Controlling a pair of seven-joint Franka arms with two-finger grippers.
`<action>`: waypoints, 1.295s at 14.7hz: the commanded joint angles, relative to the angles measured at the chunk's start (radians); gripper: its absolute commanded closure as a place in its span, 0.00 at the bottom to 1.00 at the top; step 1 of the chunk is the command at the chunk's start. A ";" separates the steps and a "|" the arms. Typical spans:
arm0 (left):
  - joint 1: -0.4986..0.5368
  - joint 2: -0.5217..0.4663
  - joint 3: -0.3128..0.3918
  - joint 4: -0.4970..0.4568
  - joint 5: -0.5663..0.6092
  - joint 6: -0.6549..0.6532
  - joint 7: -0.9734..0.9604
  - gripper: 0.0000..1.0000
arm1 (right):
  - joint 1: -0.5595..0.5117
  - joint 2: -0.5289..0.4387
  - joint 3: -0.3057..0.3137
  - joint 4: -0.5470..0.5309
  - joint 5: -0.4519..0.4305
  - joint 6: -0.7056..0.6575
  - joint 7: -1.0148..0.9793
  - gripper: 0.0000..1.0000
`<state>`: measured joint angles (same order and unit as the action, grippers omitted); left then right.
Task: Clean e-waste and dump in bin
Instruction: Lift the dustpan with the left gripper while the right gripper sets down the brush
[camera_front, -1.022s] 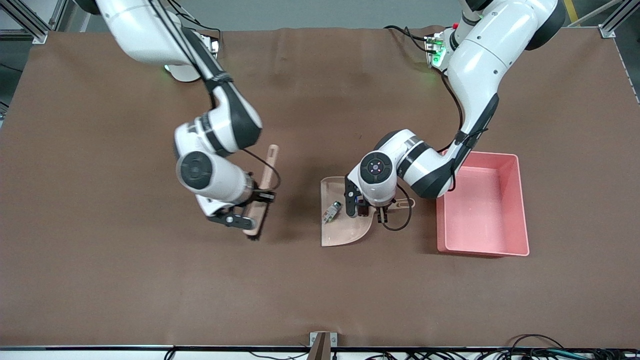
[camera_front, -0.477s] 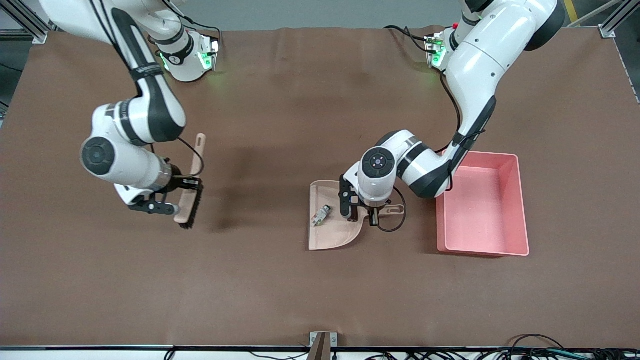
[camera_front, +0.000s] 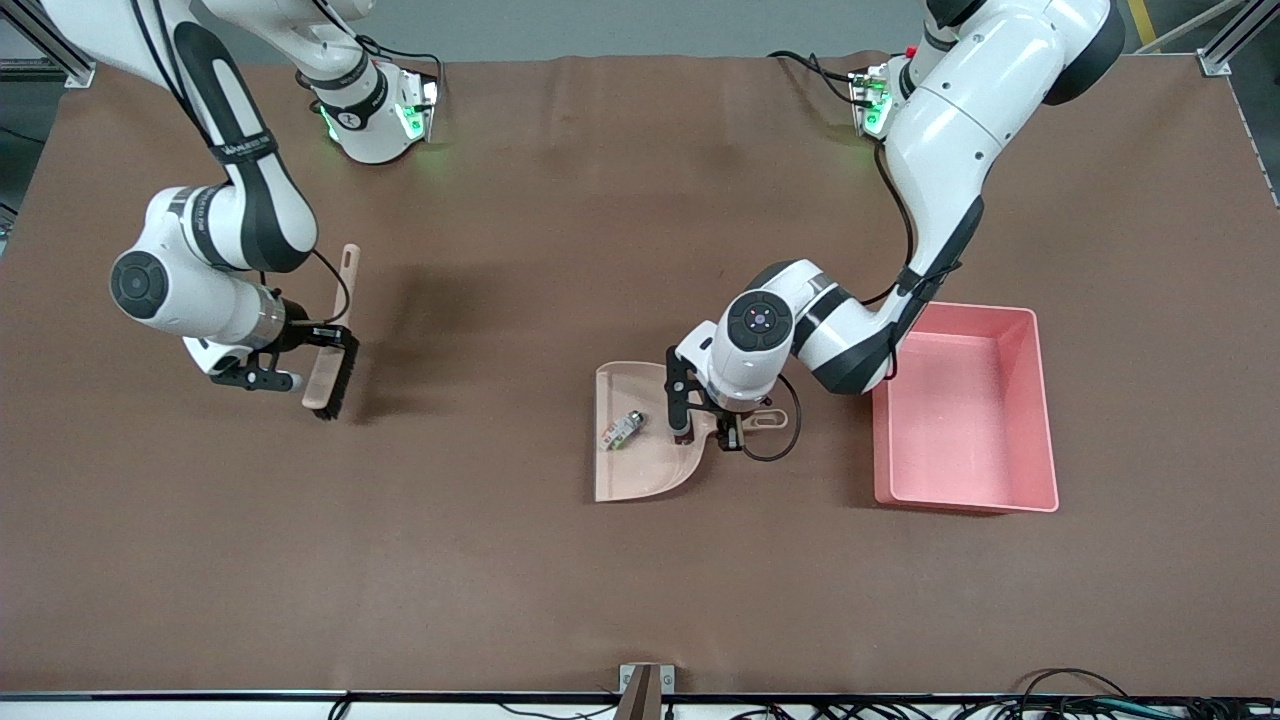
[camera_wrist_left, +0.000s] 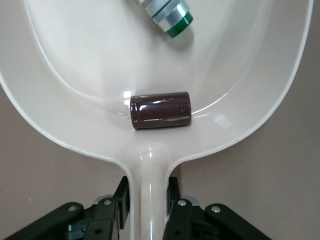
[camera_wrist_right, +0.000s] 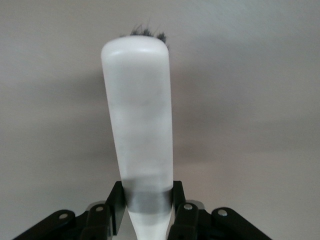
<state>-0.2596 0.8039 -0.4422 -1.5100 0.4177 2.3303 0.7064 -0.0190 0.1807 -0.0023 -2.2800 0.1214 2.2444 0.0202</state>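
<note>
Clamped on the dustpan (camera_front: 645, 450) handle, my left gripper (camera_front: 708, 432) sits beside the bin (camera_front: 1040, 400) — maroon cylinder (camera_wrist_left: 161, 110) and green-tipped component (camera_front: 620, 431), half cropped at my wrist, inside. My right gripper (camera_front: 296, 360) grips the brush (camera_front: 330, 340), bristles mostly hidden.

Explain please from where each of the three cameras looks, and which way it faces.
Front view: high across the table, facing both arms; shows the dustpan, bin and brush.
Left wrist view: on the left arm's wrist, looking along the left gripper at the dustpan, which holds both e-waste bits.
Right wrist view: on the right arm's wrist, looking along the right gripper at the brush.
Shared: the front view also shows the dustpan and brush.
</note>
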 joint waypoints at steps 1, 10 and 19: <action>-0.003 -0.011 -0.013 0.011 -0.037 0.027 -0.008 0.98 | -0.116 -0.066 0.018 -0.079 -0.041 0.023 -0.086 1.00; 0.091 -0.097 -0.092 0.042 -0.068 -0.156 0.004 0.99 | -0.159 -0.055 0.019 -0.205 -0.068 0.202 -0.094 1.00; 0.276 -0.239 -0.151 0.027 -0.069 -0.354 0.045 0.99 | -0.171 -0.023 0.019 -0.200 -0.066 0.242 -0.094 1.00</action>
<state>-0.0464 0.6240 -0.5650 -1.4604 0.3684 2.0219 0.7166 -0.1693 0.1640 0.0048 -2.4588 0.0649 2.4594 -0.0808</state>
